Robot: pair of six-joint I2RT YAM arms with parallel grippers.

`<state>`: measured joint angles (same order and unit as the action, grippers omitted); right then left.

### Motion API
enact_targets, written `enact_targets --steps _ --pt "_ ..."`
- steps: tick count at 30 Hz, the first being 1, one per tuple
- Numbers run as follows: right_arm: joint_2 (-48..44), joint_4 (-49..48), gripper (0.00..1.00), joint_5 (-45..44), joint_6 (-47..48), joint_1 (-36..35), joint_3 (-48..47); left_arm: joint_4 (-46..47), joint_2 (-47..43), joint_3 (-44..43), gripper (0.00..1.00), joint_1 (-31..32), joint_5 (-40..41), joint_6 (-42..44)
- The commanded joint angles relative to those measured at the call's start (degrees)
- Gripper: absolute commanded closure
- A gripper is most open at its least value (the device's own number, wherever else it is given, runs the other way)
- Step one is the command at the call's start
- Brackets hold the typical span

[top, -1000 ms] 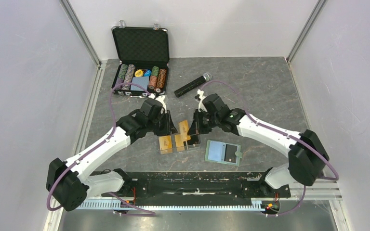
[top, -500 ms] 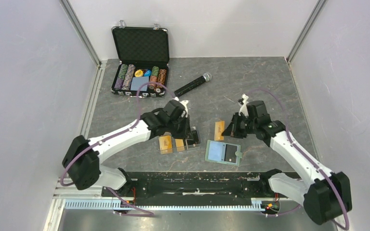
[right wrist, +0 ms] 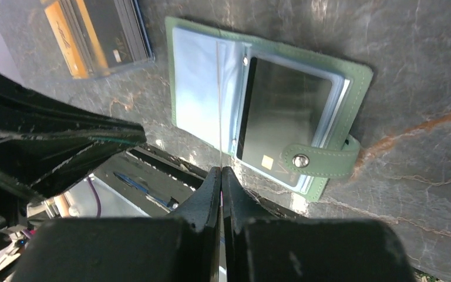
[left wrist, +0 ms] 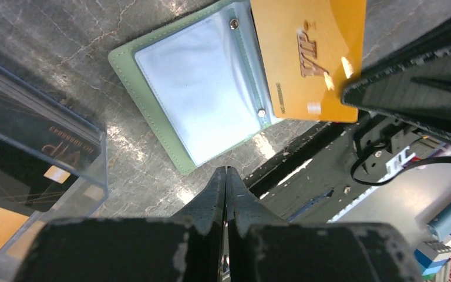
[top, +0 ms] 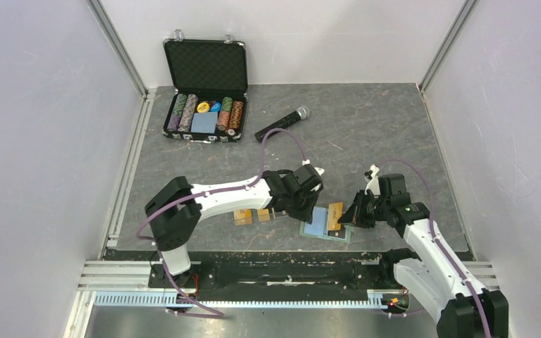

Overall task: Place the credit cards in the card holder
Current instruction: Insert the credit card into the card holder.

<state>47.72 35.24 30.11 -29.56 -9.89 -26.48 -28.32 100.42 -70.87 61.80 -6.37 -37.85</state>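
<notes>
The sage-green card holder (top: 318, 229) lies open near the front edge, light blue inside (left wrist: 197, 88). A black card (right wrist: 282, 117) sits in its right pocket. My right gripper (top: 349, 217) is shut on an orange credit card (top: 334, 216) and holds it on edge over the holder's middle. The card shows its VIP face in the left wrist view (left wrist: 311, 59) and only a thin edge in the right wrist view (right wrist: 219, 100). My left gripper (top: 308, 205) is shut and empty, just above the holder's left corner (left wrist: 226, 171). More cards stand in a clear tray (top: 253, 215).
The clear tray with orange and dark cards (left wrist: 29, 176) sits just left of the holder. An open poker-chip case (top: 204, 116) and a black microphone (top: 280, 124) lie at the back. The black rail (top: 275, 271) runs along the front edge.
My right gripper carried the orange card from the tray toward the front, down over the open holder. My left arm swung right from the tray to the holder's left side.
</notes>
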Motion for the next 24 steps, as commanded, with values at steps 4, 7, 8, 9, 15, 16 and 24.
enact_targets --steps 4,7,8,9,15,16,24 --pt "-3.05 -3.91 1.0 3.47 0.24 0.22 6.16 -4.17 4.31 -3.57 0.97 0.32 3.35 3.26" --pt "-3.13 -6.83 1.0 4.24 -0.76 0.22 8.87 -5.05 5.69 -3.48 0.98 0.33 3.62 3.61" --pt "-3.0 -8.06 1.0 4.69 -1.18 0.22 9.76 -5.37 6.06 -3.47 0.98 0.29 3.8 3.72" --pt "-2.84 -8.75 1.0 4.87 -1.51 0.23 10.24 -5.51 6.41 -3.27 0.98 0.27 3.98 3.81" --pt "-0.79 -11.67 1.0 5.54 -1.83 0.22 10.74 -6.51 8.23 -2.79 0.98 0.34 4.35 4.61" --pt "-0.29 -12.08 1.0 5.71 -1.91 0.24 10.69 -6.7 8.45 -2.79 0.98 0.42 4.5 4.7" --pt "3.04 -11.91 1.0 7.63 1.15 0.23 8.02 -7.15 9.79 -2.44 0.98 0.38 4.77 5.11"
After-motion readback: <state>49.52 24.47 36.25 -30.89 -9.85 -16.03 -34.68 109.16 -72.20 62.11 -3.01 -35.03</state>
